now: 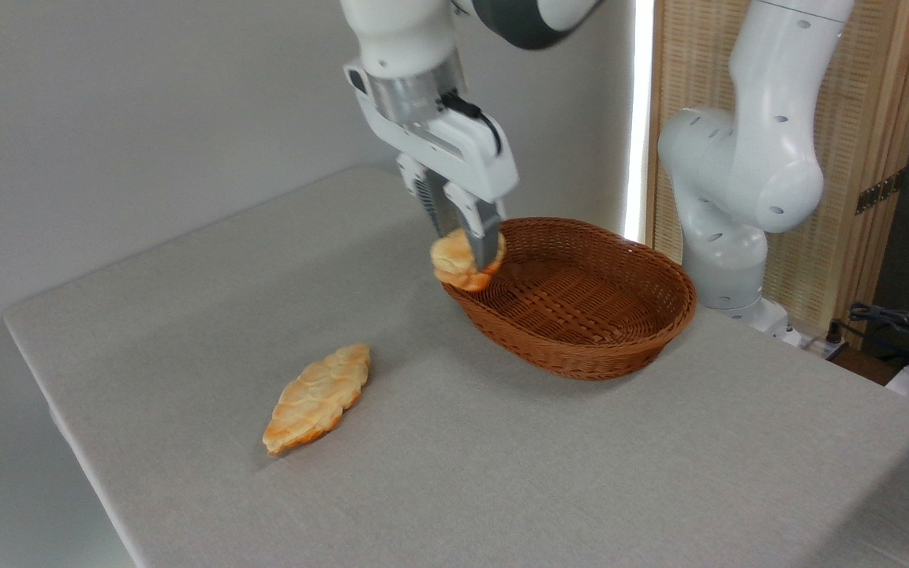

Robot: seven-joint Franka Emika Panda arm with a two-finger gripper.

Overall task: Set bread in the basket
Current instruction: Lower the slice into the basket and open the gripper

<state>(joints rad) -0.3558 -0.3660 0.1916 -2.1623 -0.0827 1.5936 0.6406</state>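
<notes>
Grey wall [107, 118], slatted wooden screen [873, 118]

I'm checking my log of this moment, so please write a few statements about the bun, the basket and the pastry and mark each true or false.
1. The tool is shut on the bread. True.
2. The bread lies on the basket floor. False: it hangs in the air at the near-left rim of the basket.
3. The leaf-shaped pastry lies on the table, apart from the basket. True.
4. The basket already holds a second bun. False: its visible inside is bare.
5. The tool points upward. False: it points down.
</notes>
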